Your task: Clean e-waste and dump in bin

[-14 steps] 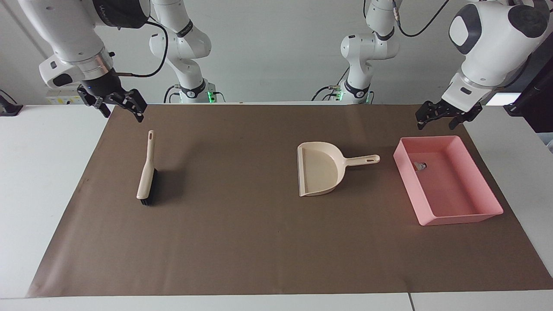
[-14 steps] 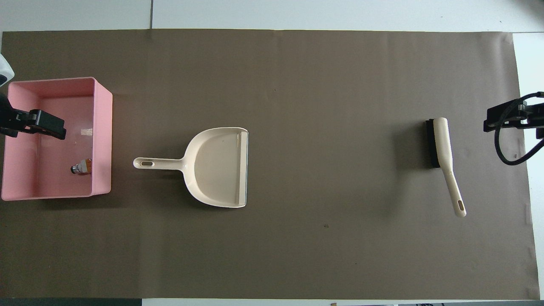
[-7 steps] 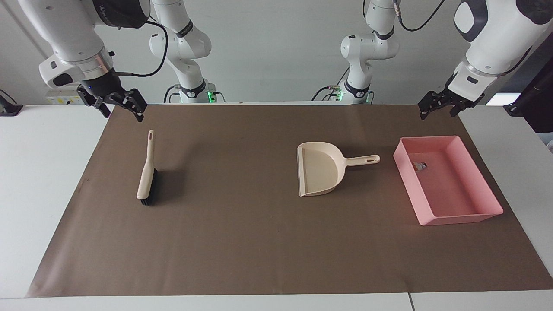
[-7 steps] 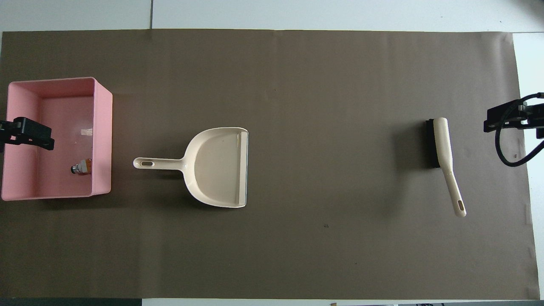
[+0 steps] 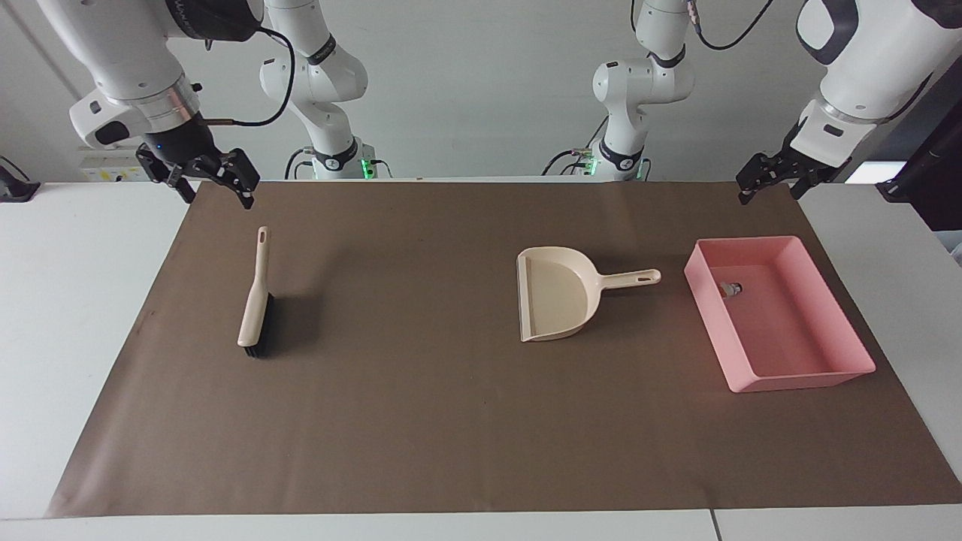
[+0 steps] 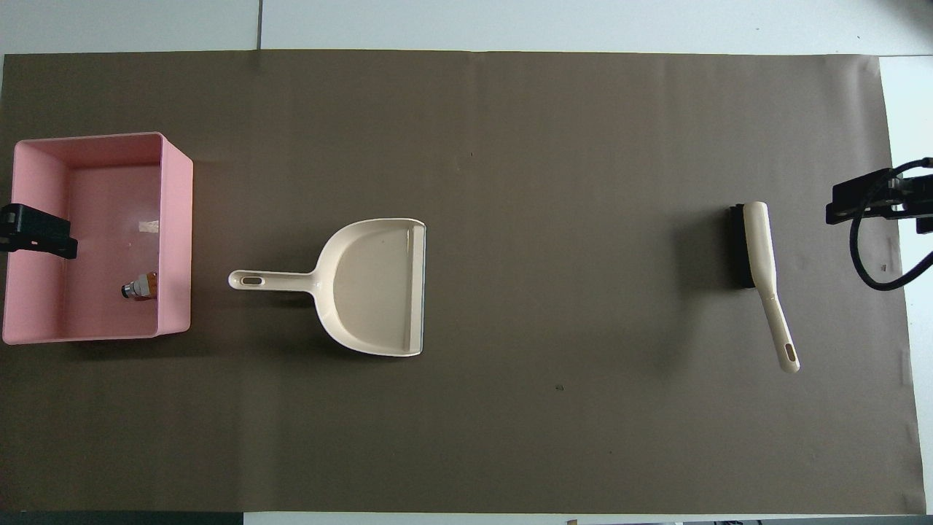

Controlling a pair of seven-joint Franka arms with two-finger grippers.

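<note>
The pink bin (image 5: 801, 380) (image 6: 176, 240) lies on the brown mat at the left arm's end. The e-waste (image 5: 729, 288) (image 6: 138, 286) in it is a small grey and orange bit near the wall toward the dustpan, plus a pale scrap (image 6: 148, 227). My left gripper (image 5: 768, 188) (image 6: 33, 232) hangs open and empty in the air, over the outer part of the bin. My right gripper (image 5: 216, 191) (image 6: 875, 204) is raised, open and empty, over the mat near the brush's bristle head.
An empty beige dustpan (image 5: 556, 300) (image 6: 379, 288) lies beside the bin, its handle pointing at the bin. A beige brush with black bristles (image 5: 255, 308) (image 6: 758, 248) lies at the right arm's end. The brown mat (image 5: 421, 421) covers most of the table.
My left gripper has risen and shifted a little toward the bin's outer end. The right gripper has lifted very slightly. Bin, dustpan and brush have not moved.
</note>
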